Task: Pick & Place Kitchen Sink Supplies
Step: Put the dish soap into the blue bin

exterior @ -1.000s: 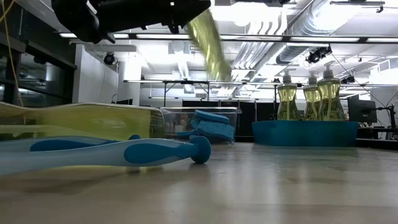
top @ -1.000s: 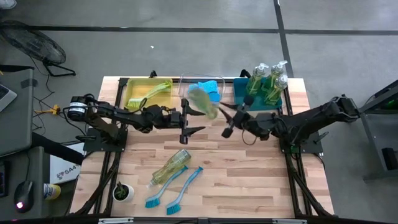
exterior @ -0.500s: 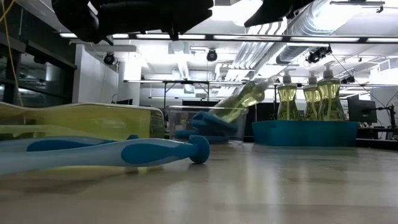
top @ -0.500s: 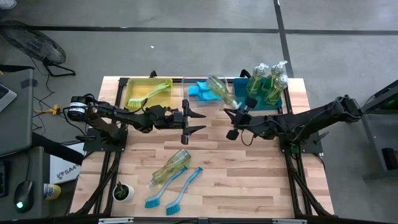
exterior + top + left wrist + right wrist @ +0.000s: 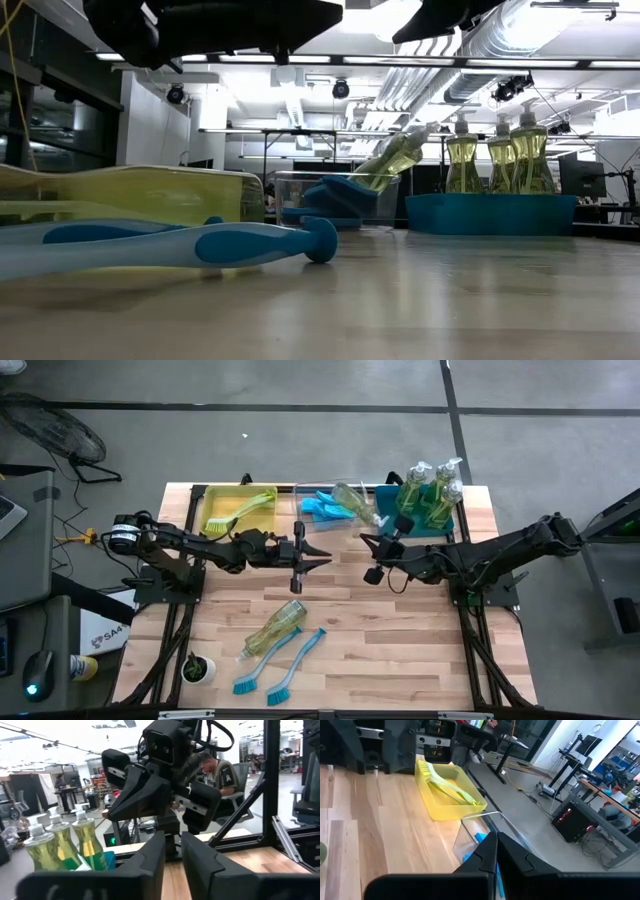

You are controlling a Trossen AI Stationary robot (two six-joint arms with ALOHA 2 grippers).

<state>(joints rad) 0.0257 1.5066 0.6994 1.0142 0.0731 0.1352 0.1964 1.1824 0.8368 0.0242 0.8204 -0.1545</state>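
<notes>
Light wooden desk (image 5: 400, 630). Left tool (image 5: 318, 555) and right tool (image 5: 366, 557), mid-desk, left fingers slightly apart, right fingers together, empty. Clear yellow-green pump-top soap bottle (image 5: 354, 504) tilted against clear rectangular bin (image 5: 300, 491), over light-blue wavy-edged sponges (image 5: 325, 506). Three upright in teal bin (image 5: 385, 520).

1. Three clear yellow-green pump-top soap bottles (image 5: 432, 493) stand upright in the teal bin (image 5: 388, 520), clustered at its far right side.
2. A fourth soap bottle (image 5: 357, 505) lies tilted, body propped over the clear bin (image 5: 283, 182), pump end toward the teal bin; it rests on the sponges.
3. Light-blue sponges (image 5: 322, 506) sit piled inside the clear bin.
4. A fifth soap bottle (image 5: 274, 628) lies on its side on the bench (image 5: 400, 650), near the front, angled diagonally.
5. Two blue dish brushes (image 5: 285, 665) lie just beside it, bristle heads toward the front edge.
6. A yellow-green dish brush (image 5: 240, 509) lies in the yellow bin (image 5: 212, 502).
</notes>
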